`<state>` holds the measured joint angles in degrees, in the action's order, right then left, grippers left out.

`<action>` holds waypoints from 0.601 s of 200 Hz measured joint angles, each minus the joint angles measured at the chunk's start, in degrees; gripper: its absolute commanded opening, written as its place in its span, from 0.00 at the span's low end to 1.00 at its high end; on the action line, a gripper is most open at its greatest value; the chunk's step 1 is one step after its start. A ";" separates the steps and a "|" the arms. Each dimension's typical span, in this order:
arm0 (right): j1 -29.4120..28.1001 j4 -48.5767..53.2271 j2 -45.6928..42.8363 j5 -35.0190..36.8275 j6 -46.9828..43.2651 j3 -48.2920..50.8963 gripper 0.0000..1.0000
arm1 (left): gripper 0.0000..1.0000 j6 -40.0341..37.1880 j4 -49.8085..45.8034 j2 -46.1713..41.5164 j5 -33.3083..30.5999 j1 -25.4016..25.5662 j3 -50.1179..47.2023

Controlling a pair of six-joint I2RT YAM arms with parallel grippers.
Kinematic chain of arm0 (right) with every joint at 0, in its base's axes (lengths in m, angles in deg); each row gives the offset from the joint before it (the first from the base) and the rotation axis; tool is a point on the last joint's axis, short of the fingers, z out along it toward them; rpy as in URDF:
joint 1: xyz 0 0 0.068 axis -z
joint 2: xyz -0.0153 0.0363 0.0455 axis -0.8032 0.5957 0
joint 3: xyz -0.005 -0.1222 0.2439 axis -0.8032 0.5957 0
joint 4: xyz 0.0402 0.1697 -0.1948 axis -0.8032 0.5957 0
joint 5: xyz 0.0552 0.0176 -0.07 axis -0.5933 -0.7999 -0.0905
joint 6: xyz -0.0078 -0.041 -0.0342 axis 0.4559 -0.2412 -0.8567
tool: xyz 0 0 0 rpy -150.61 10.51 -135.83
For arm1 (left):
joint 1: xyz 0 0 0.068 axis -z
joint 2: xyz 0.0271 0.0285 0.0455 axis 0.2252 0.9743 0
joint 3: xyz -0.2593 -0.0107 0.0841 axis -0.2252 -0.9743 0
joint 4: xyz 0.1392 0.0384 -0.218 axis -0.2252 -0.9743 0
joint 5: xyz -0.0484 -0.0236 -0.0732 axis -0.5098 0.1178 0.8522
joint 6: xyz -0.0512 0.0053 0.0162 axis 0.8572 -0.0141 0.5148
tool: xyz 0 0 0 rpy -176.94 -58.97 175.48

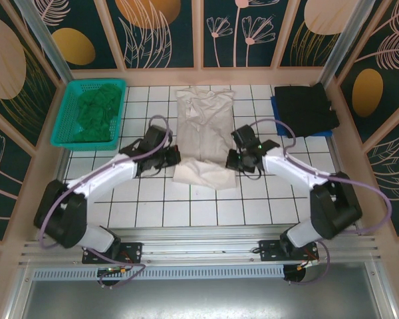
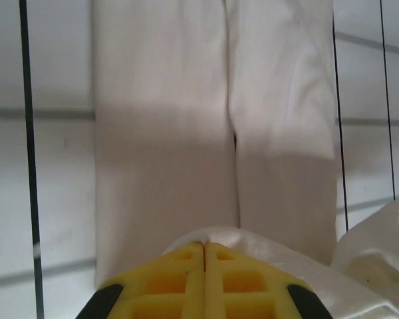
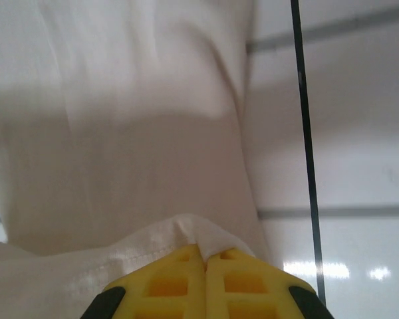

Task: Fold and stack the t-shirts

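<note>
The cream-white t-shirt [image 1: 203,133] lies folded into a long narrow strip down the middle of the tiled table. My left gripper [image 1: 173,157] is shut on its near left hem, with cloth [image 2: 206,234] pinched between the yellow fingers [image 2: 186,272]. My right gripper [image 1: 232,159] is shut on the near right hem, a fold of cloth [image 3: 199,236] caught at its fingertips [image 3: 219,276]. The black t-shirt [image 1: 304,106] lies folded at the back right. The dark green t-shirt [image 1: 96,113] is bunched in the basket.
A teal mesh basket [image 1: 63,136] stands at the back left. A blue mat edge [image 1: 276,109] shows under the black shirt. Wooden-framed patterned walls enclose the table on three sides. White tiles lie bare near the arm bases [image 1: 186,212].
</note>
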<state>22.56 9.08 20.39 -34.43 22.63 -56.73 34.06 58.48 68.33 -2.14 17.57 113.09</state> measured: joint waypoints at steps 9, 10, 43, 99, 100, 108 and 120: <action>1.46 -1.03 3.17 0.09 -1.42 -3.17 0.00 | 0.00 -0.98 0.48 2.99 0.20 -1.29 2.86; 1.68 -1.11 3.72 0.00 -1.66 -3.67 0.00 | 0.00 -1.07 0.50 3.28 0.22 -1.40 3.10; 5.53 -3.96 14.16 -1.14 -5.53 -13.73 0.00 | 0.00 -3.78 1.51 13.20 1.77 -5.66 10.60; 7.58 -3.87 25.27 -3.26 -8.92 -22.25 0.00 | 0.00 -6.23 1.01 24.41 5.05 -9.51 15.65; 7.61 -3.82 25.40 -3.26 -8.96 -22.36 0.00 | 0.00 -6.25 1.01 24.50 5.07 -9.53 15.74; 7.87 -3.65 25.92 -3.45 -9.16 -22.75 0.00 | 0.00 -6.51 1.01 25.46 5.42 -9.62 16.55; 8.26 -3.39 26.53 -3.82 -9.38 -23.39 0.00 | 0.00 -6.86 0.96 26.95 6.05 -9.70 17.88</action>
<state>30.82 5.69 46.92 -38.25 13.26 -80.12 27.20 59.44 95.28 3.91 7.87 130.97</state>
